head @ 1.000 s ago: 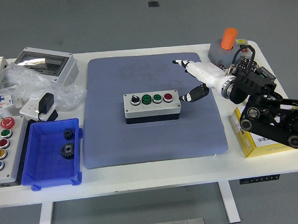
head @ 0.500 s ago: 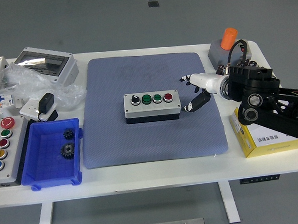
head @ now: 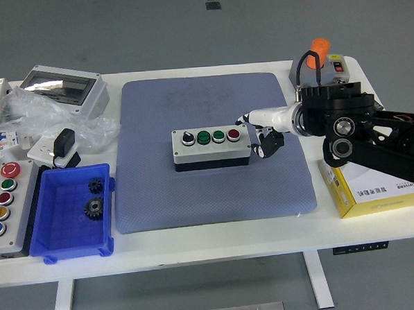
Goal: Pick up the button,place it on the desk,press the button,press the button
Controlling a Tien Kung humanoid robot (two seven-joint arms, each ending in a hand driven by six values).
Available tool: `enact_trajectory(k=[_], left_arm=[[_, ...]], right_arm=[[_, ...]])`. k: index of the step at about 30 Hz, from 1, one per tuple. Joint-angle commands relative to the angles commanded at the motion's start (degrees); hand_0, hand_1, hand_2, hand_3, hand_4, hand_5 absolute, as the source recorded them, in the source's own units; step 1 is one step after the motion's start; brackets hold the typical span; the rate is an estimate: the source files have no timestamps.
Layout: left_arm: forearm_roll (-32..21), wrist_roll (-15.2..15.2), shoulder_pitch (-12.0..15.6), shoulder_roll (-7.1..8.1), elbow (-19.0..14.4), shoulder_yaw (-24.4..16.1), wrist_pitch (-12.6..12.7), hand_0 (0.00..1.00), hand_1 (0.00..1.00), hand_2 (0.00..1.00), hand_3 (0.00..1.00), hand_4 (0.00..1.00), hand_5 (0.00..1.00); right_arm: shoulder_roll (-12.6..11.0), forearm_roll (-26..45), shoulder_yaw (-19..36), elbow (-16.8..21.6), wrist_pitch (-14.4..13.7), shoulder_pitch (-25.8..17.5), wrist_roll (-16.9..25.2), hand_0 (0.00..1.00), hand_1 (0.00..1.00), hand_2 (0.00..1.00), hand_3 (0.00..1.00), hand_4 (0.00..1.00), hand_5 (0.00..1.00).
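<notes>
Grey button box (head: 211, 147) (one knob, two green buttons, one red) sits mid-mat (head: 209, 196) on the worktop; right hand (head: 261, 131), fingers loosely spread and empty, is beside its right end.

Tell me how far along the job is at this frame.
Done: the button box already sits on the blue mat on the table, so pick and place look finished. In hand: the right hand is at the box's right end, one white finger extended toward the red button; contact cannot be confirmed. Left: both presses, as far as the frame shows. The left arm is out of view.
</notes>
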Motion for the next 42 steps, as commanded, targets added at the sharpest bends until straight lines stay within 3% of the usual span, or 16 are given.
enact_trajectory(k=[12, 18, 29, 42], left_arm=[[-0.01, -0.12, -0.07, 0.11, 0.00, -0.03, 0.02, 0.735, 0.742, 0.627, 0.650, 0.591, 0.181], [-0.07, -0.31, -0.16, 0.20, 0.00, -0.04, 0.07, 0.734, 0.740, 0.625, 0.643, 0.591, 0.181], [0.23, -0.33, -0.10, 0.09, 0.00, -0.31, 0.01, 0.732, 0.740, 0.623, 0.639, 0.594, 0.192], [0.32, -0.05, -0.36, 0.06, 0.00, -0.25, -0.16, 0.732, 0.740, 0.621, 0.632, 0.592, 0.197]], right_arm=[[1.83, 1.00, -2.97, -2.97, -0.44, -0.60, 0.00, 0.294, 0.285, 0.242, 0.998, 0.188, 0.002], [1.97, 0.68, -3.87, -2.71, -0.70, -0.61, 0.00, 0.289, 0.281, 0.241, 0.998, 0.180, 0.002], [0.71, -1.68, -0.64, -1.43, -2.05, -0.55, 0.00, 0.282, 0.284, 0.241, 0.998, 0.181, 0.002], [2.78, -0.60, -4.03, -1.75, -2.80, -0.93, 0.00, 0.280, 0.280, 0.240, 0.998, 0.176, 0.002]])
